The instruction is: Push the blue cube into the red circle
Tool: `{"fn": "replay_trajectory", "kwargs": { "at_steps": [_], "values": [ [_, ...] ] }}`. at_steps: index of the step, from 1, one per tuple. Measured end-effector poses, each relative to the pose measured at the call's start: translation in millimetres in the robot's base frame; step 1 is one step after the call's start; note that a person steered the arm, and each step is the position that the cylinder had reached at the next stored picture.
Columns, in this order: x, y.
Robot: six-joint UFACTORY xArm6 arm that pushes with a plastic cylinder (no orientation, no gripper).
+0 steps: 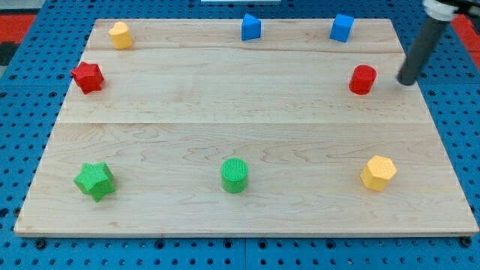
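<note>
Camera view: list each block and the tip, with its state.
blue cube: top right, untouched
red cylinder: upright, left of my tip
blue wedge: top edge
yellow heart: top left
red star: left
green star: bottom left
green cylinder: upright
yellow hexagon: bottom right

view: single | angle: high, oblique, from board's (247, 105) near edge | range: whole board

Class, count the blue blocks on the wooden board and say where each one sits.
2. A blue block with a slanted top sits at the view's top, near the middle; the blue cube sits at the view's top right, above the red cylinder. Nothing appears hidden.
</note>
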State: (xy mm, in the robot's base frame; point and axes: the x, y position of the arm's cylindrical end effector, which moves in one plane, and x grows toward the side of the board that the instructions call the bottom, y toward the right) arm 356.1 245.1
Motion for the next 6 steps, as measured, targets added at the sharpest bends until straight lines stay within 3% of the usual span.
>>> {"fn": "replay_trajectory", "kwargs": {
  "at_steps": [1,2,3,4,6],
  "values": [
    [9.7,-100.2],
    [23.0,-93.6],
    [29.8,-35.9],
    [-25.8,9.2],
    [-164.0,16.0]
  ]
}}
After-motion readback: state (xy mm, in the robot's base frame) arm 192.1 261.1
